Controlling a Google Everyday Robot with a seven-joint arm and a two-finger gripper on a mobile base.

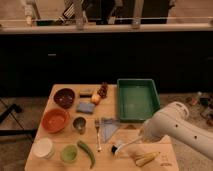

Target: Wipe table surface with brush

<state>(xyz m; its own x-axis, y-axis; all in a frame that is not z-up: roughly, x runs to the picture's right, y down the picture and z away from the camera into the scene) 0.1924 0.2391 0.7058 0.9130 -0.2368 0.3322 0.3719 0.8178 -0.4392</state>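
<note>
The light wooden rectangular table top (113,161) fills the lower half of the camera view. I give places as on a clock face laid on it, with 12 o'clock at the far edge.

The white robot arm (172,126) comes in from about 4 o'clock. Its gripper (142,137) is at the low end of the arm, just above the table near 5 o'clock. The claw is pressed together on the handle of the slim brush with a long white handle and a black round head (126,144). The brush is tilted: the handle goes up toward 3 o'clock into the gripper, and the head is held above the wood near 6 o'clock.

Just beside the brush, toward 5 o'clock, lies a yellowish banana (147,159). A green rectangular plastic tray (150,113) stands at 2 o'clock. Near the centre lies a grey-blue folded cloth (109,128), with a metal fork (98,134) along its 9 o'clock side and a small metal cup (79,124) a little further that way.

At 9 o'clock there is an orange round bowl (55,120), and at 10 o'clock a dark brown round bowl (65,97). A blue rectangular sponge (86,107) and a small orange round fruit (96,98) are near 11 o'clock.

At 7 o'clock stand a white round container (44,147) and a small green cup (69,153). A long green vegetable (86,152) lies just beside the cup.
</note>
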